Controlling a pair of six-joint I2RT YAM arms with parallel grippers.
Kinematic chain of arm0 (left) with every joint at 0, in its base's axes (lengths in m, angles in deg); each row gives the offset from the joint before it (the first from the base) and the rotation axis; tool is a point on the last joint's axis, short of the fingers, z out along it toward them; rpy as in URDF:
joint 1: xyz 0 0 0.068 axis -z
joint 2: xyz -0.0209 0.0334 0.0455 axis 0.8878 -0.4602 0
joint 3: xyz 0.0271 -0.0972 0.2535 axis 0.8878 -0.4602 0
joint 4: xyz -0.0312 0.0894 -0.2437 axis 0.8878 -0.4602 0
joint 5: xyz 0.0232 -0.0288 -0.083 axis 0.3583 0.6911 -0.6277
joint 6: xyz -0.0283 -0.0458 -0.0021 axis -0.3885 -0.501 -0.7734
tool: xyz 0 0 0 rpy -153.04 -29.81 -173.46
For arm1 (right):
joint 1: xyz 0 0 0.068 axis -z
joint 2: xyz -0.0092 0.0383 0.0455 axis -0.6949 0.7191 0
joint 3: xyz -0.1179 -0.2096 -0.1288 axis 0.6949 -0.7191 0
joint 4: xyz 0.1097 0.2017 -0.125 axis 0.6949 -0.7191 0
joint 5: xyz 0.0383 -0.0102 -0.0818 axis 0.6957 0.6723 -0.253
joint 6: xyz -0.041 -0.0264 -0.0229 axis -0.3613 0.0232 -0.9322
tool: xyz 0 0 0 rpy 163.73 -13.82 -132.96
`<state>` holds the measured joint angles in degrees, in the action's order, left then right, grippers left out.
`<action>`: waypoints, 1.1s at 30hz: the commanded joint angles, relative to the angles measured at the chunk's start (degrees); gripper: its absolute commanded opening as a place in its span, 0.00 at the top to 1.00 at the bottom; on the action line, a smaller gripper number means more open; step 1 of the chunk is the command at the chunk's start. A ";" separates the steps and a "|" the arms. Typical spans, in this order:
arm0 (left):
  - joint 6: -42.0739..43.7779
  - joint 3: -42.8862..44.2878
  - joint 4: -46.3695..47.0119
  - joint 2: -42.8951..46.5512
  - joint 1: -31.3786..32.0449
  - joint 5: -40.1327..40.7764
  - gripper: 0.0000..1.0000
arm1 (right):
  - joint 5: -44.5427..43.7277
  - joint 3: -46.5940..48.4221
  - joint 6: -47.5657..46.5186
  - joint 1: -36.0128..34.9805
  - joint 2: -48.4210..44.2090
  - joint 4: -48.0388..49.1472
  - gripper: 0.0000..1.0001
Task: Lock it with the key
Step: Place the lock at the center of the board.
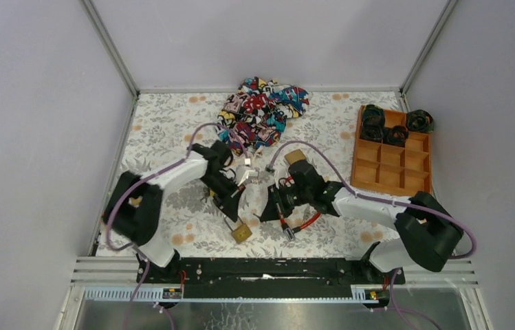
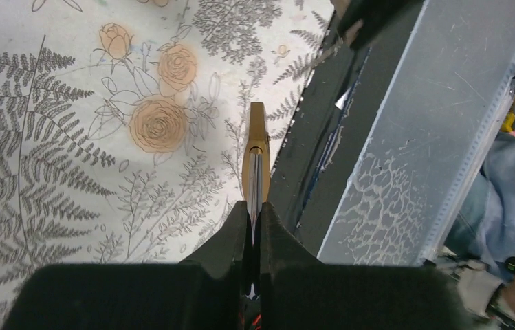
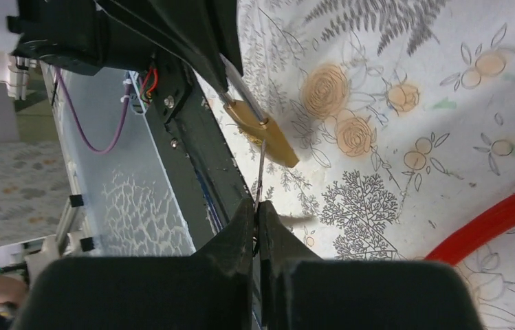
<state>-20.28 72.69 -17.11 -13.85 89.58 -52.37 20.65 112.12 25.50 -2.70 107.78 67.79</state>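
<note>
Brass padlock [image 1: 242, 232]: just beyond the black base rail [image 1: 268, 269], left of the rail's middle, tilted, with its silver shackle [image 2: 257, 180] gripped from above. Whether its body rests on the cloth cannot be told.
Left gripper [image 2: 254, 214]: fingers pressed together on the shackle, reaching toward the rail.
Key [image 3: 260, 172]: thin metal blade seen edge-on. Its tip is still short of the padlock's body.
Right gripper [image 3: 255, 210]: pinching the key, beyond the rail near its middle.
Red cord [image 1: 309, 221]: curved on the cloth, beyond the rail, right of its middle.
Floral cloth [image 1: 172, 130]: spreads from the rail to the back wall.
Wooden tray [image 1: 393, 173]: well beyond the rail's right end, with dark rolled bundles [image 1: 373, 122] in its rear compartments.
Patterned fabric heap [image 1: 263, 108]: farthest from the rail, opposite its middle.
</note>
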 commanded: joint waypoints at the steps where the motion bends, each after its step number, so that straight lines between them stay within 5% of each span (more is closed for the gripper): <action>1: 1.03 3.96 -2.00 -12.26 0.18 -2.32 1.00 | 3.92 -0.35 8.86 -0.12 6.85 9.37 1.00; 4: 0.26 5.29 -1.99 -15.93 0.18 -0.96 0.96 | 4.51 0.89 8.10 -0.13 11.33 6.96 1.00; 11: 1.67 7.71 1.01 -13.99 -0.73 3.91 0.33 | 0.26 4.10 8.02 -0.06 16.58 0.93 0.99; 15: 3.28 8.77 4.26 -9.33 -1.11 11.98 0.02 | -2.95 8.13 5.73 -0.11 18.71 -5.32 0.74; 21: 16.98 12.46 1.44 -0.68 -7.15 23.44 0.02 | -10.20 14.79 -1.24 -0.04 13.05 -16.65 0.37; 23: 24.77 10.74 1.62 2.18 -12.32 30.07 0.02 | -12.97 16.58 -2.71 -0.11 10.70 -19.94 0.02; 29: 46.61 6.66 2.72 3.45 -35.92 42.71 0.02 | -15.41 17.82 -3.71 -0.13 4.01 -22.10 0.00; 31: 44.01 7.63 4.92 0.71 -41.50 47.59 0.02 | -15.85 18.49 -3.15 -0.13 3.23 -23.09 0.01; 33: 31.45 10.21 9.49 -2.00 -45.17 50.42 0.01 | -16.03 19.69 -1.94 -0.13 3.21 -24.20 0.01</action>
<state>16.65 80.71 -14.01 -12.04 50.02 -12.44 6.99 128.54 23.36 -2.70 112.34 46.98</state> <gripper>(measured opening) 0.984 0.993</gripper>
